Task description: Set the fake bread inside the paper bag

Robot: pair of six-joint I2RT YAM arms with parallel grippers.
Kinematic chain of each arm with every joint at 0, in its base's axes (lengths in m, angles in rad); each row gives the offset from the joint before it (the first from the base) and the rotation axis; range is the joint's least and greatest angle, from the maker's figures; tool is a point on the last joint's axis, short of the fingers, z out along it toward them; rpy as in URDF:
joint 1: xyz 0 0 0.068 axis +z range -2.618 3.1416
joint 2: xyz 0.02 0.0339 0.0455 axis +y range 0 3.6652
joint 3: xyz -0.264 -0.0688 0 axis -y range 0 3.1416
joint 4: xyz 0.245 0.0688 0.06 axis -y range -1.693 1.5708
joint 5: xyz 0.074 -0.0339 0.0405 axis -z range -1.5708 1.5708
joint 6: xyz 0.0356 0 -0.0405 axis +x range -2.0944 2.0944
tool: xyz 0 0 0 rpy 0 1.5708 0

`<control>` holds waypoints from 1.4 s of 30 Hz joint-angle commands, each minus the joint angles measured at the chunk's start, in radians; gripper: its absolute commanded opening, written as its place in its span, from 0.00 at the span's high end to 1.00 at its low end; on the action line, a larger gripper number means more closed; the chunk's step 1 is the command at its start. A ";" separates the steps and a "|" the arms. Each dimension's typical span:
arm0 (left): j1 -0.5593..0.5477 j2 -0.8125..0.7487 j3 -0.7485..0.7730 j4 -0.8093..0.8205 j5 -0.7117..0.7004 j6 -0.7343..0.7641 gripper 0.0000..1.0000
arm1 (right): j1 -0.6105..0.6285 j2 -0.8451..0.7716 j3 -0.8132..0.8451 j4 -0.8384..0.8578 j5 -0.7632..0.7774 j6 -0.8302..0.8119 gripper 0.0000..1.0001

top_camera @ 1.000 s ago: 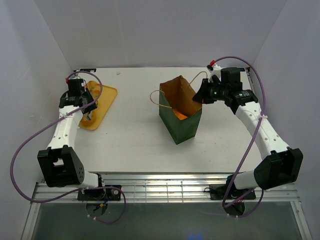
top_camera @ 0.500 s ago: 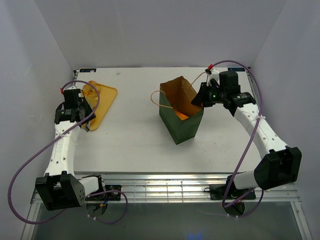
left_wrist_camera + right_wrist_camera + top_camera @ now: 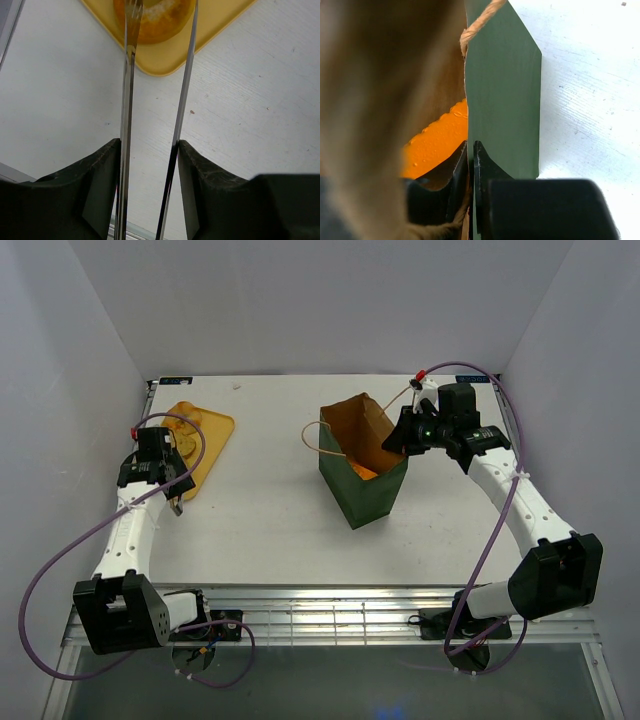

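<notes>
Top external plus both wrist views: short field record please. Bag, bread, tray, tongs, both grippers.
paper bag: upright, open, mid-table; dark green outside, brown inside
bread inside: one orange piece visible
bagel: on the yellow tray, far left
metal tongs: arms apart, one tip over the bagel
left gripper: clamped on the tongs
right gripper: pinched on the bag's right wall, one finger inside

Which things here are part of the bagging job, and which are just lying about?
Job: paper bag, pinched by the right gripper; orange bread inside it; bagel; tongs in the left gripper.
Lying about: yellow tray under the bagel; purple cables.
</notes>
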 commanded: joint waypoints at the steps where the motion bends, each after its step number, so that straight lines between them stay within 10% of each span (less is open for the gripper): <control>1: -0.001 0.000 -0.017 0.064 -0.011 0.022 0.42 | 0.000 -0.030 -0.015 0.020 -0.012 -0.015 0.87; 29: -0.002 0.081 -0.044 0.173 0.027 0.074 0.42 | 0.002 -0.046 -0.027 0.028 -0.013 -0.014 0.86; 42: -0.002 0.086 -0.034 0.159 0.047 0.066 0.85 | 0.000 -0.053 -0.027 0.028 -0.009 -0.012 0.86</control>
